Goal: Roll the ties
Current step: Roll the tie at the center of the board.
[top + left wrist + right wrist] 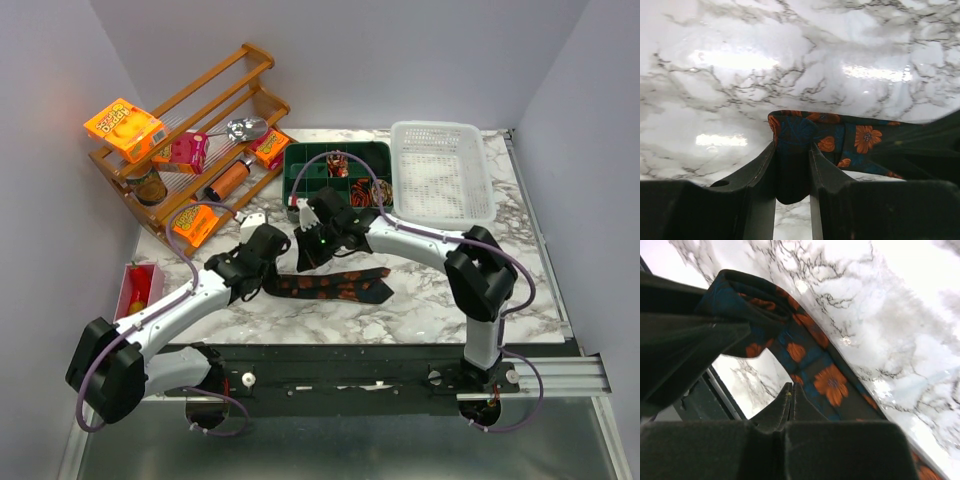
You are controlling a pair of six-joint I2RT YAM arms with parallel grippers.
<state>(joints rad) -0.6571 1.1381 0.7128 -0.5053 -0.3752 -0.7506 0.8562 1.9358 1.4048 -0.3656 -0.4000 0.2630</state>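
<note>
Tie lies across the near middle of my table. It is a dark strip with orange flowers, and its length runs left to right between my two arms. Its left end is lifted off the marble and folded over. My left gripper is clamped on that folded end: in the left wrist view the fabric fills the gap between both fingers, and the rest of the strip runs away to the right over the surface. My right gripper has its fingers pressed fully together. In the right wrist view their tips meet the near edge of the strip, just beside the fold. Whether any fabric is caught between those tips I cannot tell. In the top view both grippers sit close together over the tie's left end, near the table's centre. Behind them stands a green tray with compartments, and patterned coils sit in several of them. A white basket stands just beside the tray on its right. A wooden rack stands at the far left corner, carrying orange packets and other small items. A red bin sits at the table's left edge, near my left arm.
</note>
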